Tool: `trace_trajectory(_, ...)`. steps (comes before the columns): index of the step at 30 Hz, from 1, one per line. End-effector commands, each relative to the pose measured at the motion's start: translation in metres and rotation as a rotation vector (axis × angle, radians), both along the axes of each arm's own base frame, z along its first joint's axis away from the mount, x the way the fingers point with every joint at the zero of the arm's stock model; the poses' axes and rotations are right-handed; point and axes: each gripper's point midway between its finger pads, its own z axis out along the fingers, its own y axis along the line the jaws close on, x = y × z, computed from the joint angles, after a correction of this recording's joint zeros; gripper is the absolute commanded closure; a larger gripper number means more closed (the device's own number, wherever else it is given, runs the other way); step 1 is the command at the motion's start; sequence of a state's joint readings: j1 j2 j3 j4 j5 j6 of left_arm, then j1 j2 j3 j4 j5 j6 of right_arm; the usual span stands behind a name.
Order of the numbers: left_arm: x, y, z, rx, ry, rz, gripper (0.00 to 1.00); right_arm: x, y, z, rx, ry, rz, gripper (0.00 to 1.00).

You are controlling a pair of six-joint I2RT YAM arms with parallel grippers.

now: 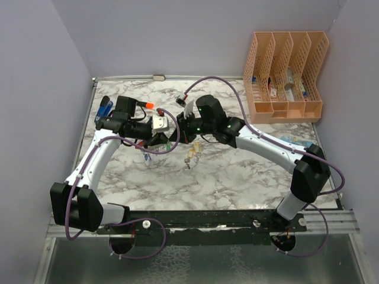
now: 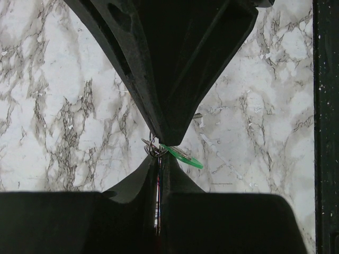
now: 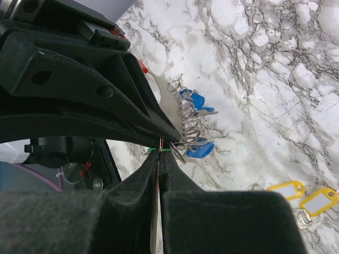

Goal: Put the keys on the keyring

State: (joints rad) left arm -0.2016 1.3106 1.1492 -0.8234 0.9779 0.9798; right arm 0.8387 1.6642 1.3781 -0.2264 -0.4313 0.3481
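Note:
Both grippers meet tip to tip above the marble table's middle. My left gripper [image 1: 166, 139] [image 2: 159, 159] is shut on the thin edge of the keyring [image 2: 158, 185], which shows only as a red and silver strip between its fingers. My right gripper [image 1: 180, 131] [image 3: 160, 154] is shut, and a green key [image 2: 183, 156] sticks out of its tip against the left fingertips. Two blue keys [image 3: 200, 150] hang by a row of small wire rings [image 3: 185, 119] just beyond the tips. Two yellow keys [image 3: 302, 196] [image 1: 190, 157] lie on the table below.
An orange slotted file holder [image 1: 284, 77] stands at the back right. A blue stapler [image 1: 104, 109] and an orange marker [image 1: 148, 105] lie at the back left, behind the left wrist. Grey walls close in the table on the left, back and right.

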Motion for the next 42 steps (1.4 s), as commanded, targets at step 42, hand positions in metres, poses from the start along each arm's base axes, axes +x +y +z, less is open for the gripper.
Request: trace_trajectory(42, -0.005, -0.004, 0.031, -0.029, -0.082, -0.032, 1.00, 0.014, -0.024, -0.002, -0.041, 0.026, -0.184, 0.99)
